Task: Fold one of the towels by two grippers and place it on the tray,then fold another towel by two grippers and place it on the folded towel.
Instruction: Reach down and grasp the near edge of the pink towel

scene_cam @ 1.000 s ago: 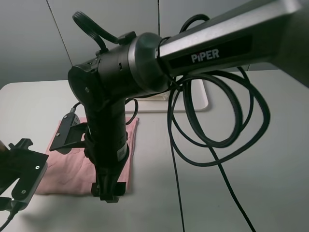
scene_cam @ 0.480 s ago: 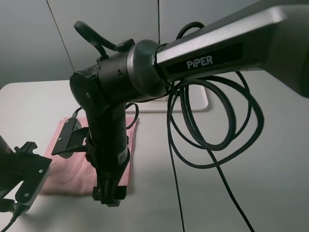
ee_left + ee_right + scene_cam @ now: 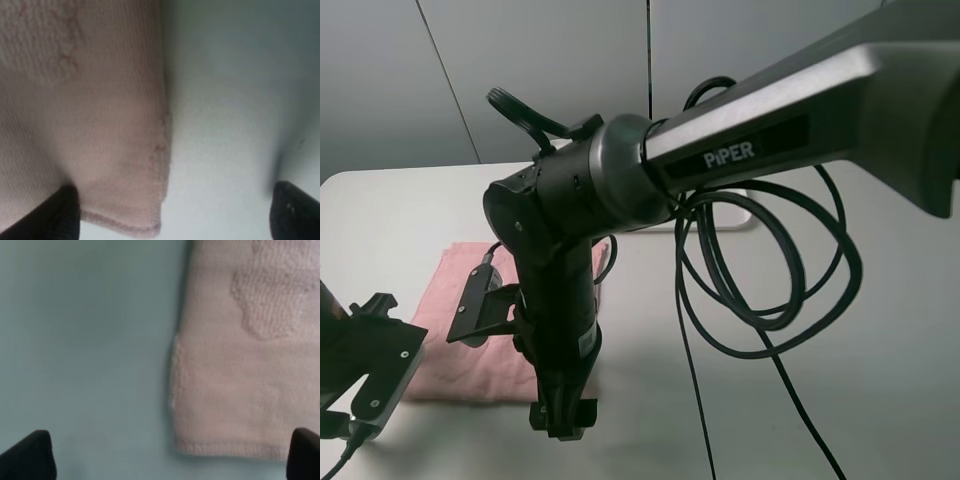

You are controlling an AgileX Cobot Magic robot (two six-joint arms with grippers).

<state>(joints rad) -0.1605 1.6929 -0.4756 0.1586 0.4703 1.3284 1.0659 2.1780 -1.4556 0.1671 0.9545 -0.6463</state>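
White table (image 3: 880,400), pink towel (image 3: 460,300); left hand (image 3: 175,215), right hand (image 3: 167,457) splayed wide above its corners.

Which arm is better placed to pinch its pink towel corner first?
Left, narrowly: a corner of the pink towel lies between the open jaws of the left gripper, seemingly closer. The right gripper straddles its corner too, apparently from higher.

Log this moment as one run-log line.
left gripper: fingers open over pink towel corner | right gripper: fingers open over another corner | pink towel: flat on table, not gripped
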